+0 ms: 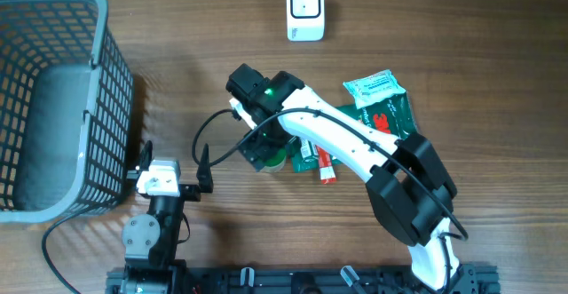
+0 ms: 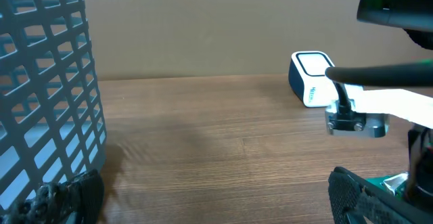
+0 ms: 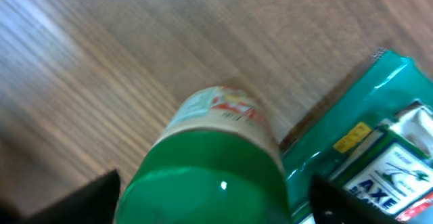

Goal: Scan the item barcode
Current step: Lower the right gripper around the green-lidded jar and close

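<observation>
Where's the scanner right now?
The scanner stands near the far edge of the table, top centre in the overhead view. Its nearest neighbour is the white-and-green packet, lower right of it and not touching.

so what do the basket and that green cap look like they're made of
Basket: looks like moulded plastic in matte grey; the even square lattice and thick rounded rim suggest it. Green cap: probably plastic, smooth and glossy, judging by the small bright highlight on it, though the view is blurred.
</observation>
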Controlling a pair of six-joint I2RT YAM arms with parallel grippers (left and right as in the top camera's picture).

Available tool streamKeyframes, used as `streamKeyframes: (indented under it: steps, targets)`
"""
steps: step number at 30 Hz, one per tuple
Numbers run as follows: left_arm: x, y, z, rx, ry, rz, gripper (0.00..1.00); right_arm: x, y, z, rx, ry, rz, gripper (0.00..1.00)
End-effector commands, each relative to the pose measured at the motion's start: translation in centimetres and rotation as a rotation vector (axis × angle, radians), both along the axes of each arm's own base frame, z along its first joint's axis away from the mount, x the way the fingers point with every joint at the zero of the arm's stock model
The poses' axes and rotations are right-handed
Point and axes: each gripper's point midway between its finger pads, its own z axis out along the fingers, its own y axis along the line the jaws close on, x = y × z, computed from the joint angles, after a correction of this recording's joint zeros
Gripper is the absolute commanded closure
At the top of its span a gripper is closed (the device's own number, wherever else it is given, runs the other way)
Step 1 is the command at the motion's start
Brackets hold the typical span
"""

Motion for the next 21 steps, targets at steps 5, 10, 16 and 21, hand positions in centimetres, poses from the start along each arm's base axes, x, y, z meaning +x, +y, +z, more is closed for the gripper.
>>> streamKeyframes:
  steps: [5, 10, 16, 21]
  targets:
    - [0.0, -0.2, -0.1, -0.007, -0.001, -0.011, 0.0, 0.7, -0.9, -0.5, -0.058, -0.017, -0.188, 0.37]
    - [0.0, -0.2, -0.1, -0.007, -0.001, -0.012, 0.0, 1.7, 0.2, 2.1, -0.015, -0.017, -0.435, 0.35]
    - [0.0, -0.2, -0.1, -0.007, -0.001, -0.011, 0.0, 2.9, 1.1, 2.9, 0.051, 0.017, -0.866, 0.31]
    - [0.0, -0.2, -0.1, -0.007, -0.001, -0.011, 0.0, 3.5, 1.1, 2.7, 0.073, 0.017, -1.049, 0.31]
